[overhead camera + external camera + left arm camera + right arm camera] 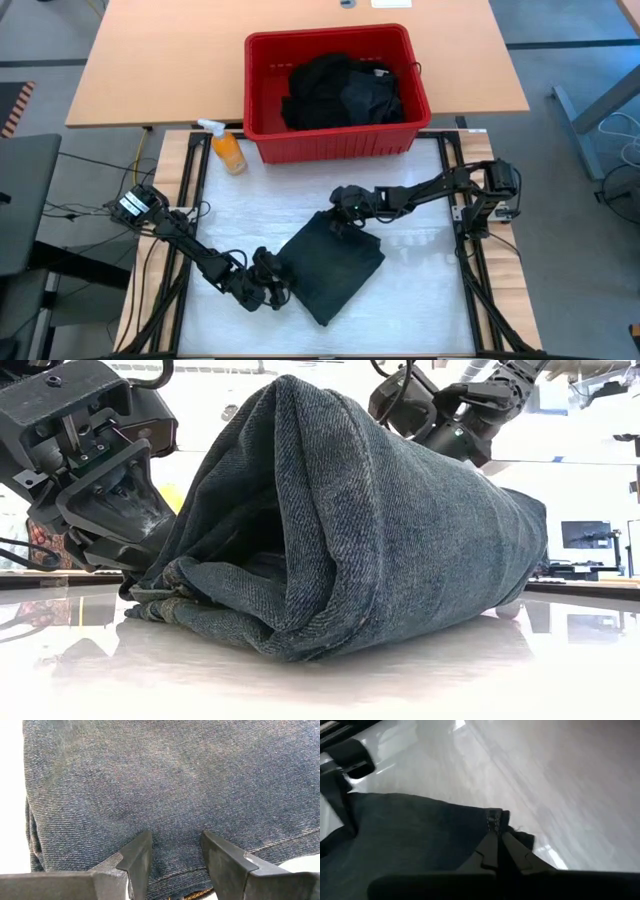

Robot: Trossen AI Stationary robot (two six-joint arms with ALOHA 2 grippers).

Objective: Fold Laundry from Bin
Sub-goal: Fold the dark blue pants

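A dark, denim-like garment (332, 265) lies folded on the white table top (430, 290), bulging up in the low view (400, 530). My left gripper (278, 283) is at its near-left edge, and the cloth fills the gap between the fingers in the left wrist view (175, 862). My right gripper (343, 212) is at the garment's far corner, its fingers shut together in the right wrist view (496, 840). More dark laundry (345, 90) lies heaped in the red bin (335, 142) at the table's far side. My left gripper is open at the garment's near-left folded edge (175, 852), with the cloth behind its two fingers. The fingers slant down from the table's near left. The garment lies on the table. My right gripper pinches the garment's far corner at its stitched hem (494, 819) with the fingertips. The fingers slant down from the table's right side. The tips hide how much cloth is between them. The corner stays low, and the garment around it lies on the table.
An orange spray bottle (228, 150) stands left of the bin. A wooden table (170, 60) lies beyond the bin. Black frame rails (470, 250) run along the white top's sides. White surface shows to the right of and in front of the garment.
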